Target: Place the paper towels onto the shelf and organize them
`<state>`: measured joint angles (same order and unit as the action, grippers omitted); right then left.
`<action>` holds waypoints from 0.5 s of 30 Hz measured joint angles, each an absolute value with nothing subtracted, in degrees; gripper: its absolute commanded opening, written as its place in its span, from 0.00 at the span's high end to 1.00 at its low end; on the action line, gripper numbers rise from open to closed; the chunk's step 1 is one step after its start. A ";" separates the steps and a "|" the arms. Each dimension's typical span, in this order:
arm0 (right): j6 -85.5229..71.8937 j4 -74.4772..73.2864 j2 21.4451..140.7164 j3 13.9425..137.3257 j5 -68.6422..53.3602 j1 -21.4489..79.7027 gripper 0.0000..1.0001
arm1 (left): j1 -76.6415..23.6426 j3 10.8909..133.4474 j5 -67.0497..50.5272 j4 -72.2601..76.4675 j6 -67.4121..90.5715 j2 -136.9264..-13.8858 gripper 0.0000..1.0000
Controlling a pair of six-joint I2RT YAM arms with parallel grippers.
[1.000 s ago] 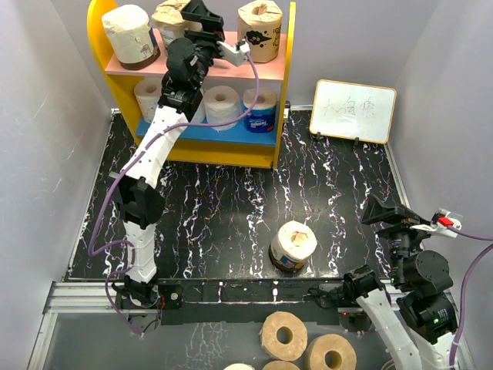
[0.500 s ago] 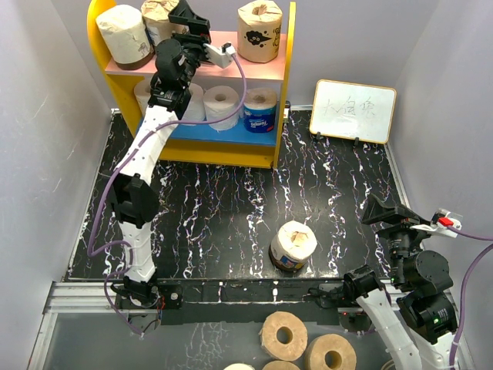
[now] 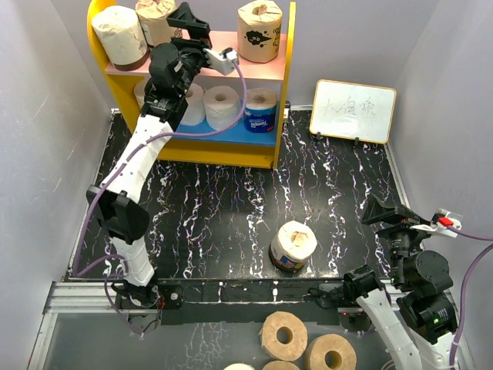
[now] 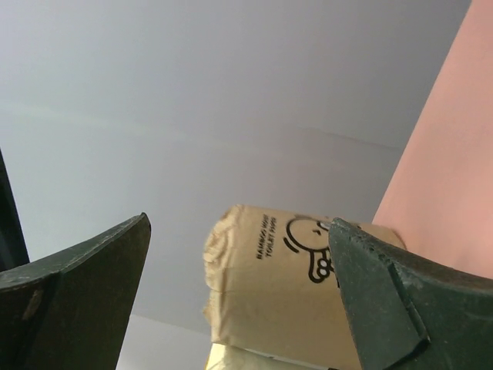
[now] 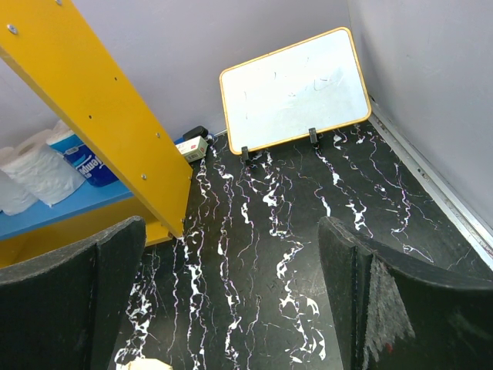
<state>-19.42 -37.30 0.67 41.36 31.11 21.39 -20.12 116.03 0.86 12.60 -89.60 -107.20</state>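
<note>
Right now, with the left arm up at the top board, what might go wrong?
1. The open left pincer hangs close to the printed tan roll on the pink upper board; pulling the arm back carelessly could knock that roll off the shelf.
2. The labelled roll on the table stands near the front edge; a clumsy grasp might push it off.

Black counter (image 3: 323,193) with white veining. Small whiteboard (image 3: 353,111), wood-coloured frame, faint writing, stands tilted back on two black clip feet at the far right, near the back wall. Small white labelled box (image 5: 190,148) lies on the counter by the back wall, left of the whiteboard. Two bare tan rolls (image 3: 283,336) (image 3: 330,353) lie flat below the near edge, cores up, just beside each other. Grey walls (image 3: 46,116).
</note>
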 measured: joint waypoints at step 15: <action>-19.44 -37.30 0.67 41.36 31.35 21.39 0.07 | -32.69 94.85 -14.66 -20.78 -76.09 -67.77 0.06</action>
<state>-19.44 -37.30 0.67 41.36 31.35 21.39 -32.69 94.85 -14.66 -20.78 -76.09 -67.77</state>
